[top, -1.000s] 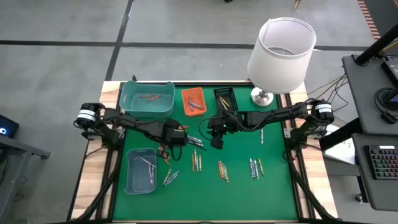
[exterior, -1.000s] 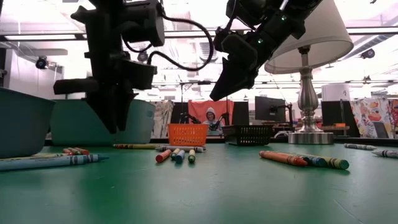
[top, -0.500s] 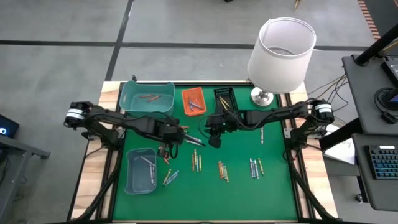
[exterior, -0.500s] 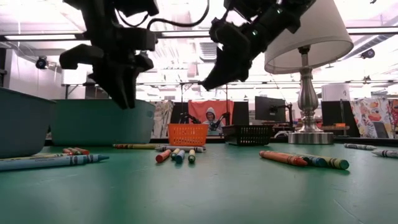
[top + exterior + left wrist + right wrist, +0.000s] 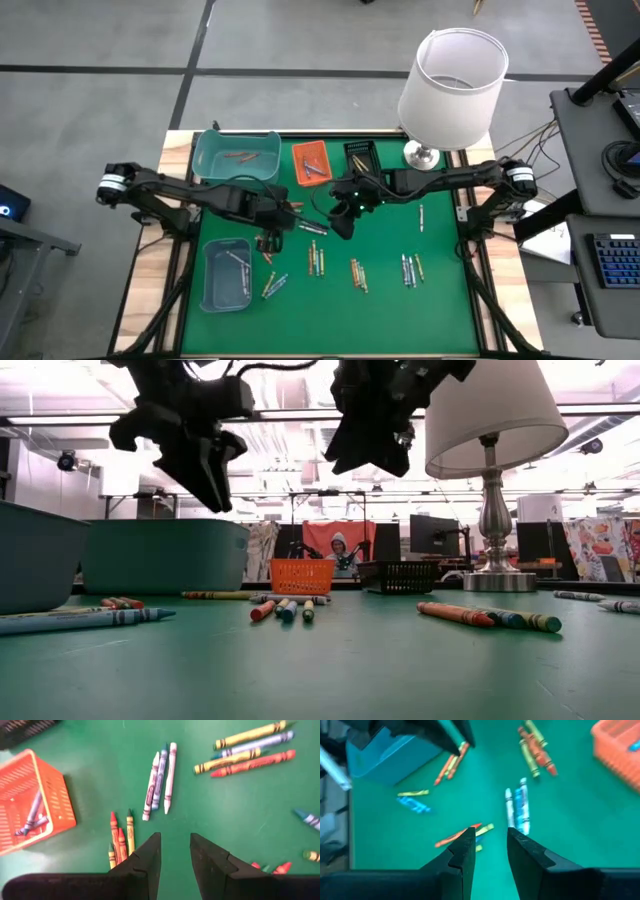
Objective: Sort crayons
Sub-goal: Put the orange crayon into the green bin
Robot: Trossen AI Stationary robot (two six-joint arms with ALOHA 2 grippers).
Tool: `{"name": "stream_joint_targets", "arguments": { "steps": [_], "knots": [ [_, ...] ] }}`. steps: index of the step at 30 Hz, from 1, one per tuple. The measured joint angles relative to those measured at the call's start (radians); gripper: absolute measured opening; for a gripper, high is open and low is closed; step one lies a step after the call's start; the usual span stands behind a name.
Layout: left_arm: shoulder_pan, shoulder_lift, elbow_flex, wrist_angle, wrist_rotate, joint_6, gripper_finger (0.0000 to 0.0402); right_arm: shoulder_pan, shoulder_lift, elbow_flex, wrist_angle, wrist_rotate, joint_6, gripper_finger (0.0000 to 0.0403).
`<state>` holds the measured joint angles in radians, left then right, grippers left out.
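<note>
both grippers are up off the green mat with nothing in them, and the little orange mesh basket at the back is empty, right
Not quite: the small orange mesh basket is not empty. The left wrist view shows bluish-grey crayons lying inside it. The rest holds: the left gripper and right gripper hang above the green mat, fingers apart, holding nothing.

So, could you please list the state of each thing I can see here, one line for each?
Left gripper: raised over the table, open, empty.
Right gripper: raised over the table, open, empty.
Orange basket: upright, holds a few crayons.
Teal bin: upright, holds a few crayons.
Blue bin: upright, holds crayons.
Black basket: upright, holds a couple of crayons.
Loose crayons: lying flat in small groups.
Lamp: standing upright.
</note>
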<state>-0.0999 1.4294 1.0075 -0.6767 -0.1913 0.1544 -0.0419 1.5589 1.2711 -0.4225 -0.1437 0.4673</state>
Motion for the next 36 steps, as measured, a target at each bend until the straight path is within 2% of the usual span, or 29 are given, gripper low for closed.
{"name": "stream_joint_targets", "arguments": {
  "steps": [6,11,16,20,27,36],
  "knots": [
    [-0.017,-0.078,-0.049,0.055,0.000,-0.008,0.0086,0.070,0.004,0.015,0.003,-0.036,0.031,0.0100],
    [-0.036,-0.161,-0.135,0.174,0.000,-0.078,0.0086,0.131,0.005,0.020,0.000,-0.033,0.051,0.0100],
    [-0.039,-0.209,-0.210,0.309,0.000,-0.245,0.0086,0.163,0.005,0.037,-0.120,-0.033,0.220,0.0100],
    [-0.044,-0.214,-0.236,0.345,0.000,-0.325,0.0086,0.185,0.007,0.037,-0.206,-0.026,0.375,0.0100],
    [-0.044,-0.183,-0.235,0.349,-0.005,-0.324,0.0086,0.233,0.089,0.059,-0.237,-0.014,0.560,0.0100],
    [-0.044,-0.199,-0.236,0.279,-0.008,-0.243,0.0086,0.268,0.255,0.181,-0.410,-0.010,0.705,0.0100]
  ]
}}
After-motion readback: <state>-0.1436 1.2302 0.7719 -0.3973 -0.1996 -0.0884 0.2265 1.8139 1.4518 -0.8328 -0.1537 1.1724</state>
